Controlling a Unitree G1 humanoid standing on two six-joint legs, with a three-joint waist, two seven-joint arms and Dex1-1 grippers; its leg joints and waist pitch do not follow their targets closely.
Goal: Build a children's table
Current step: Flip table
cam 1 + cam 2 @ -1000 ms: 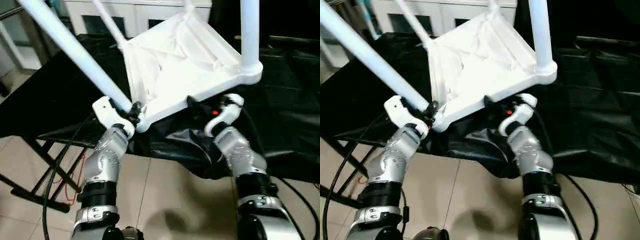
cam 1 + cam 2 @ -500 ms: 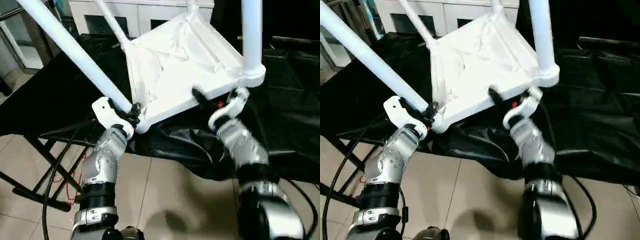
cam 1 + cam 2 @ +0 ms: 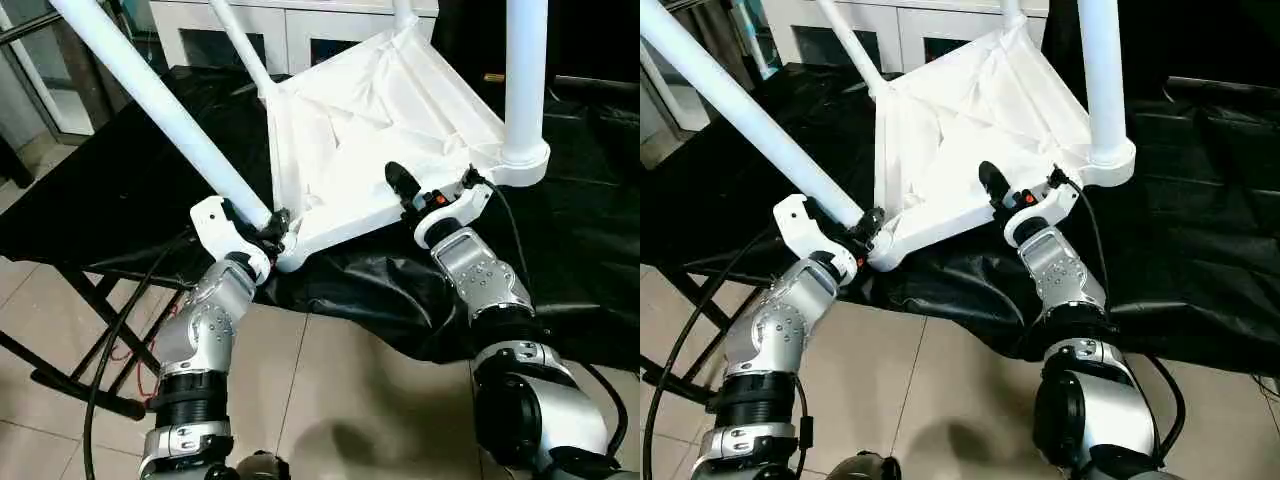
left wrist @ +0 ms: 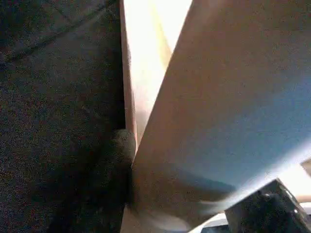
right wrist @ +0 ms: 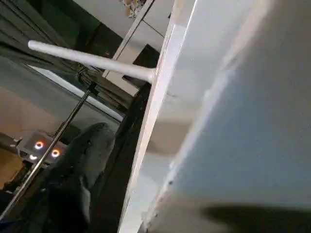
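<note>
Here the upturned tabletop (image 3: 370,130) rests tilted on the black-draped table (image 3: 590,230), my left tool (image 3: 272,228) clamped on its near corner where one leg (image 3: 160,110) runs toward 10 o'clock, my right tool (image 3: 425,195) straddling the near rim, apart.

Head pair looks down over both forearms; wrist cameras press against the tabletop (image 3: 360,130).

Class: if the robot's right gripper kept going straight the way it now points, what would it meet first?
Most likely the ribbed underside of the white tabletop: the right gripper already sits at its near edge, pointing across it. Depth is unclear.
</note>
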